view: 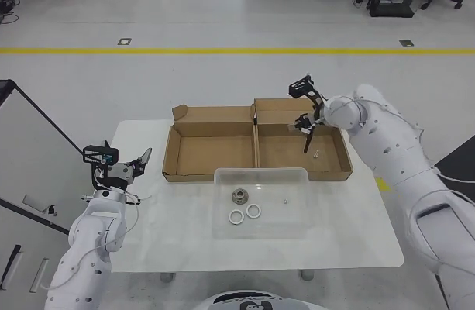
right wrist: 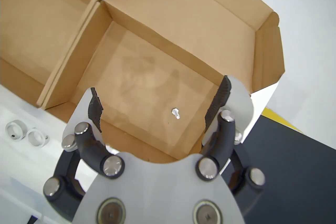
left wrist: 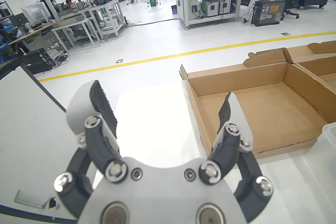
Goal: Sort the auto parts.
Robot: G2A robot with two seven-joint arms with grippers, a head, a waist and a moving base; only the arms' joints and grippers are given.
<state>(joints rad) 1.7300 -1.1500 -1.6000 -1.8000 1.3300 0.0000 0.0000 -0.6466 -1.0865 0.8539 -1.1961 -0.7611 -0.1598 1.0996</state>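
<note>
**Entry: auto parts sort, drop-off at the right box**

- Right gripper (right wrist: 160, 93): hangs over the right box (view: 344, 159), jaws wide, holding nothing.
- Bolt (right wrist: 175, 113): lies loose on the floor of the right box, below the gripper. Judged delivered.
- Left box (view: 210, 176): cardboard, touching the right box along one wall.
- Clear tray (view: 260, 170): on the white worktop (view: 338, 225), just near of both boxes. It holds a round metal hub (view: 239, 195), two white rings (view: 236, 217) side by side near of it, and a small second bolt (view: 287, 201) to the right.
- Left gripper (left wrist: 162, 91): at the left side of the worktop, well apart from the tray, jaws wide, nothing between them.
- Progress: judged early, with one part sorted and four waiting in the tray.
- Next move: likely a trip to the tray. The second bolt probably belongs with its match and calls for a low, exact pinch against the tray floor. The rings and hub probably go in the left box.
</note>
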